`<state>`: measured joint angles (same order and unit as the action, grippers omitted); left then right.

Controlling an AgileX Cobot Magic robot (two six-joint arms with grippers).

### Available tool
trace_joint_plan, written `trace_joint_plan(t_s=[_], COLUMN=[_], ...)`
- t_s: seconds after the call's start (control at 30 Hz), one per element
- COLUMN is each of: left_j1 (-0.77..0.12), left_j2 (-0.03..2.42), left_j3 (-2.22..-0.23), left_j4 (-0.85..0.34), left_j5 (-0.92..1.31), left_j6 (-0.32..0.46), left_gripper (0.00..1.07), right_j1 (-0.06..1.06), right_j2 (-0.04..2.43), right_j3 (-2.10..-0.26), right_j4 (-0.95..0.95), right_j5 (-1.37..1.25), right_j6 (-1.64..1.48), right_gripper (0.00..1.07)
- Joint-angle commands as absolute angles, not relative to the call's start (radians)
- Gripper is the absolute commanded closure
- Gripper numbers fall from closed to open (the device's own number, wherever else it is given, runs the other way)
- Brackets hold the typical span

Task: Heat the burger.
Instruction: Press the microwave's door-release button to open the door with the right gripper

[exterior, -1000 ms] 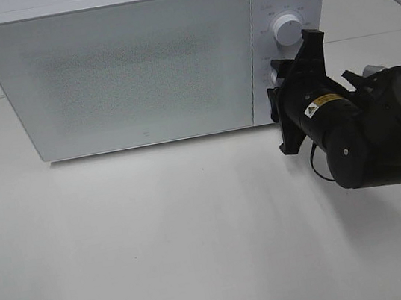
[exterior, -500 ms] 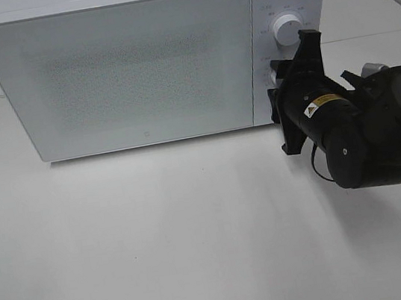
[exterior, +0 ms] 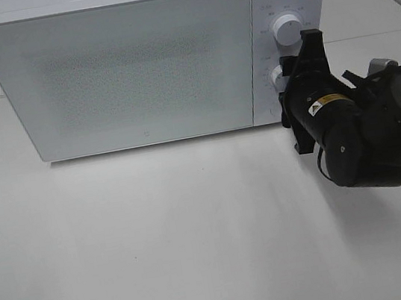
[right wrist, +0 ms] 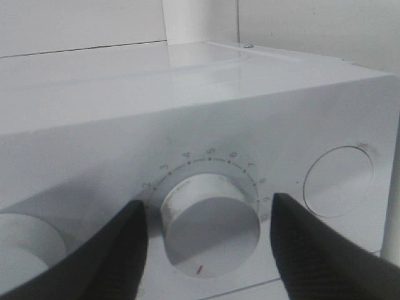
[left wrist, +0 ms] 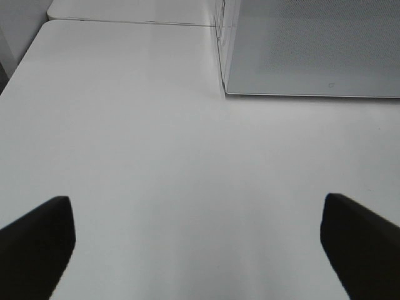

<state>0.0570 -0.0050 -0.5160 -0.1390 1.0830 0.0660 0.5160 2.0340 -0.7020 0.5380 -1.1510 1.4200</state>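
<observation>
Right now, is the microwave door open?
No: in the exterior high view the microwave door lies flat and flush against the front of the oven body, with no gap along its edges.

Right wrist view: printed scale arcs over the lower knob [right wrist: 209,225] on the microwave [right wrist: 94,125] panel. Digits 3, 4, 5, 6, 7, 8 legible; end digits beside the right gripper [right wrist: 208,215] unclear. Red index line on knob face.

Overhead view, right of centre: yellow warning label [exterior: 320,104] with triangle sign on the right arm [exterior: 357,134]; text unreadable.

Small mark [exterior: 146,136] low on the door [exterior: 92,30]: illegible. Markings around the upper knob [exterior: 286,28]: too small.
</observation>
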Motion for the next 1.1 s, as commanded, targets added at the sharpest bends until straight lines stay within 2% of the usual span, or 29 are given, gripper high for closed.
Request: trace_joint_plan(t_s=[0.03,0.17,0.57,1.1], left_j1=[0.060,0.060,0.060,0.060], left_j2=[-0.008,-0.008,-0.008,-0.008], left_j3=[-0.515,-0.515,-0.515,-0.515], left_j4=[-0.141,-0.141,-0.141,-0.141], left_j5=[1.069,1.069,1.069,1.069], left_j6=[0.066,0.066,0.066,0.066], left_gripper=[0.07,0.07,0.07,0.07], right_j1=[0.500,0.500,0.500,0.500], right_j2=[2.016,2.016,1.983,1.753], right_j3=[-0.741,-0.741,-0.710,-0.411], right_j4=[0.544,0.532,0.403,0.300], right_j5=[-1.433,-1.433,-1.427,-1.333], right_j6=[1.386,1.386,1.388,1.360], right_gripper=[0.45,0.37,0.37,0.37])
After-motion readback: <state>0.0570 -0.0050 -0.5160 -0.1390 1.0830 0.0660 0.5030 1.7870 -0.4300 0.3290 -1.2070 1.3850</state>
